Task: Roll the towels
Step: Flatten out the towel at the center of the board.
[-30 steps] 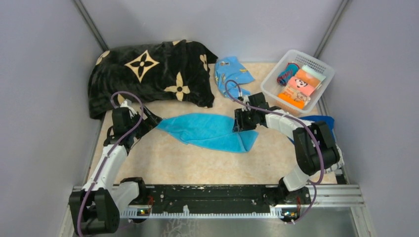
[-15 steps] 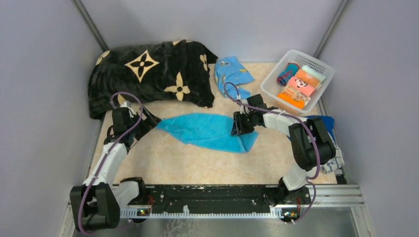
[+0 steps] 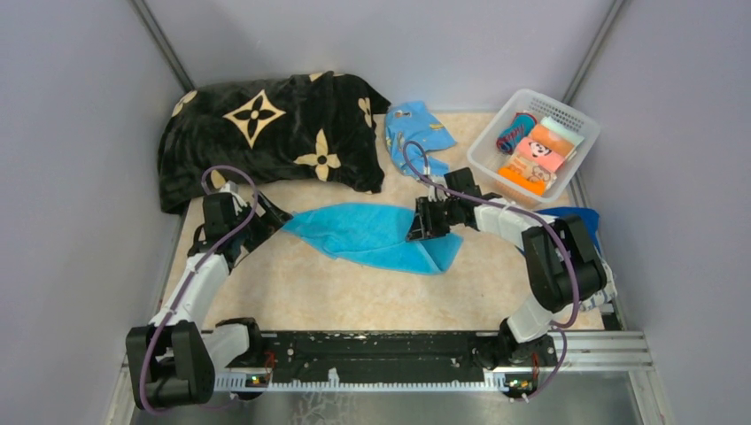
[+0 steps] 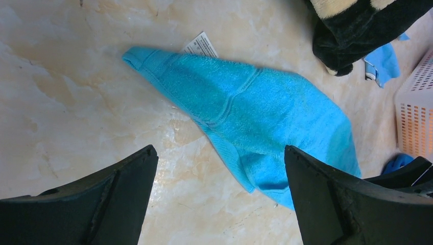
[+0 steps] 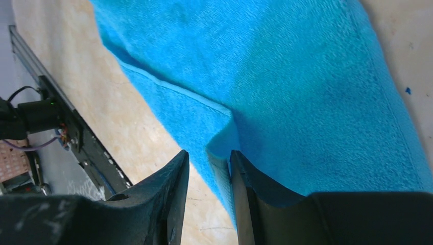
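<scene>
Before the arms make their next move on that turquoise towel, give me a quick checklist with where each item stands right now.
1. Right gripper grip on the turquoise towel: not ok. A folded edge sits between the jaws, with a gap on one side.
2. Left gripper open and holding nothing: ok.
3. Towel lying flat in a single layer: not ok, its right end is folded over.
4. Towel apart from the black blanket: ok.
5. Bare table in front of the towel: ok.
</scene>
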Robot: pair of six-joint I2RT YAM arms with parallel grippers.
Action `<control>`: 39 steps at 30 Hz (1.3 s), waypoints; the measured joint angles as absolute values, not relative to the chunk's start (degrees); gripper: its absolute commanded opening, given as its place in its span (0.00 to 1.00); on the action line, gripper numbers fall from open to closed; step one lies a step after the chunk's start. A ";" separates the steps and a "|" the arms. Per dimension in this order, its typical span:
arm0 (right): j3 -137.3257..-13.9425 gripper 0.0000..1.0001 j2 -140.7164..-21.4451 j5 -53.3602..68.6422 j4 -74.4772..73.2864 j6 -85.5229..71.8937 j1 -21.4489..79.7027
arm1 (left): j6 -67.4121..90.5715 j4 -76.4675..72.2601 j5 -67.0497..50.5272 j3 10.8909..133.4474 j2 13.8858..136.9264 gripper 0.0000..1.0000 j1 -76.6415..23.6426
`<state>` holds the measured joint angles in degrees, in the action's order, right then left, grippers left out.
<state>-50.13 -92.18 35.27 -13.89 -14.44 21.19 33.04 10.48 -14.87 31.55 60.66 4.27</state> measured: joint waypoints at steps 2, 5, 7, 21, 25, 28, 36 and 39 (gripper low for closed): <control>-50.09 0.37 -91.74 36.60 -12.80 -14.92 21.19 | 33.21 10.46 -15.25 31.55 60.66 0.98 4.27; -49.74 0.36 -91.24 37.65 -11.70 -15.25 21.19 | 33.26 10.33 -15.77 31.48 60.66 0.98 4.27; -49.41 0.35 -91.24 37.80 -11.38 -15.22 21.19 | 33.36 10.22 -16.12 31.31 60.71 0.98 4.27; -48.36 0.00 -91.26 32.58 -12.14 -13.23 21.19 | 35.59 8.95 -17.02 31.11 64.18 0.96 7.33; -48.36 0.00 -87.88 29.36 -13.52 -12.38 21.19 | 36.95 8.14 -16.95 31.11 66.19 0.89 8.80; -48.36 0.00 -83.70 28.23 -13.30 -11.94 21.19 | 38.41 6.55 -16.91 31.11 68.60 0.77 9.10; -46.41 0.00 -79.88 27.86 -12.93 -11.68 21.19 | 41.87 2.61 -15.31 31.27 75.40 0.55 10.09; -45.84 0.00 -79.40 27.77 -12.93 -11.66 21.19 | 42.76 1.43 -14.83 31.81 77.65 0.50 11.33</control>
<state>-45.84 -79.40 27.77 -12.93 -11.66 21.19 42.76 1.43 -14.83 31.81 77.65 11.33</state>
